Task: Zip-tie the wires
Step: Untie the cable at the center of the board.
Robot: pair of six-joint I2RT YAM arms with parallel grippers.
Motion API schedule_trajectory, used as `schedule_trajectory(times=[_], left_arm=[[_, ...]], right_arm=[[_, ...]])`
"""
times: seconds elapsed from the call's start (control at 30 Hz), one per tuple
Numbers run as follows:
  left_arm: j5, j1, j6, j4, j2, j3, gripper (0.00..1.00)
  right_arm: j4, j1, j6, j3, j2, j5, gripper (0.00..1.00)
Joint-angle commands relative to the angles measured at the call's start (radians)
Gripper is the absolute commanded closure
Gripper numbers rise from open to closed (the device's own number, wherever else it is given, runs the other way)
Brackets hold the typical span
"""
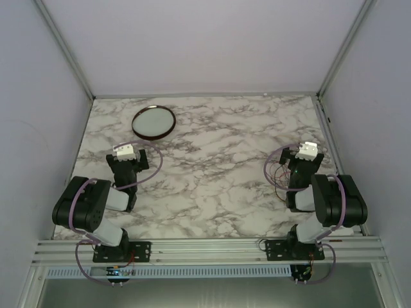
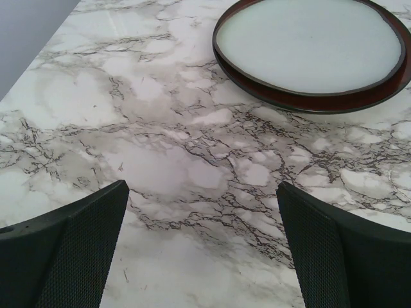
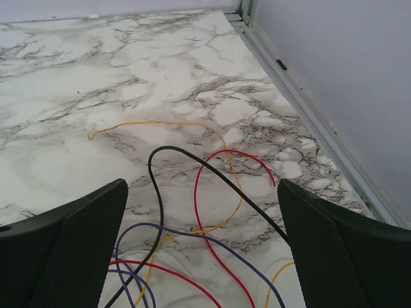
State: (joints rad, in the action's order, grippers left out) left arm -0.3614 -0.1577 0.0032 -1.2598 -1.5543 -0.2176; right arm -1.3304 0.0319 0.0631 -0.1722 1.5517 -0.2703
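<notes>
**Wire tangle, loose, right side of worktop**

Wires [image 3: 196, 205]: yellow, black, red and purple strands, lying loose on marble worktop [image 1: 212, 179], just ahead of and between right fingers [image 3: 96, 224]. Lower loops cut off by frame edge and partly hidden behind finger pads. From above barely legible, mostly masked by right arm [image 1: 331, 202].
Right fingers: spread wide, holding nothing.
Left fingers [image 2: 96, 224]: spread wide over bare marble, holding nothing.
Dark-rimmed dish [image 2: 282, 99]: far left, well apart from wires, clipped at frame edge.
</notes>
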Motion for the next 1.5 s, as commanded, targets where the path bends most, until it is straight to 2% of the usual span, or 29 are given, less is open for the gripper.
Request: schedule_trajectory(times=[0.0, 0.1, 0.2, 0.37, 0.47, 0.53, 0.63, 0.73, 0.87, 0.97, 1.07, 1.17, 1.37, 1.47], left_arm=[[-0.007, 0.006, -0.009, -0.064, 0.0, -0.01, 0.0], [-0.008, 0.006, -0.009, -0.065, 0.0, -0.008, 0.0], [-0.007, 0.006, -0.009, -0.064, 0.0, -0.01, 0.0], [-0.007, 0.007, -0.009, -0.063, 0.0, -0.01, 0.0], [-0.008, 0.006, -0.011, -0.063, 0.002, -0.009, 0.0], [-0.028, 0.006, -0.013, -0.053, 0.025, -0.011, 0.0], [-0.111, 0.006, -0.045, 0.165, 0.159, -0.067, 0.0], [-0.153, 0.006, -0.123, 0.512, 0.302, -0.199, 0.0], [0.0, 0.006, -0.261, 0.937, 0.422, -0.404, 0.0], [0.189, 0.006, -0.356, 1.079, 0.491, -0.47, 0.0], [0.392, 0.004, -0.408, 1.085, 0.555, -0.468, 0.0], [0.509, 0.002, -0.435, 1.101, 0.596, -0.471, 0.0], [0.57, -0.006, -0.44, 1.126, 0.646, -0.455, 0.0], [0.567, -0.007, -0.438, 1.123, 0.653, -0.447, 0.0]], right_arm=[[-0.03, -0.008, 0.012, -0.013, -0.012, 0.014, 0.01], [-0.027, -0.011, 0.016, -0.015, -0.015, 0.013, 0.01], [0.079, -0.011, 0.016, -0.04, -0.089, 0.0, 0.01], [0.478, -0.011, 0.067, -0.149, -0.316, -0.064, 0.01], [0.718, -0.011, 0.125, -0.225, -0.402, -0.042, 0.01], [0.857, -0.012, 0.142, -0.284, -0.44, 0.024, 0.01], [1.074, -0.013, 0.177, -0.411, -0.448, 0.084, 0.01], [1.247, -0.014, 0.206, -0.527, -0.406, 0.118, 0.01], [1.412, -0.018, 0.236, -0.679, -0.301, 0.139, 0.01], [1.523, -0.027, 0.258, -0.764, -0.227, 0.123, 0.05], [1.593, -0.04, 0.324, -0.788, -0.191, 0.125, 0.06], [1.625, -0.048, 0.428, -0.76, -0.203, 0.134, 0.06], [1.618, -0.049, 0.623, -0.644, -0.293, 0.113, 0.06], [1.54, -0.049, 0.679, -0.555, -0.312, 0.118, 0.06]])
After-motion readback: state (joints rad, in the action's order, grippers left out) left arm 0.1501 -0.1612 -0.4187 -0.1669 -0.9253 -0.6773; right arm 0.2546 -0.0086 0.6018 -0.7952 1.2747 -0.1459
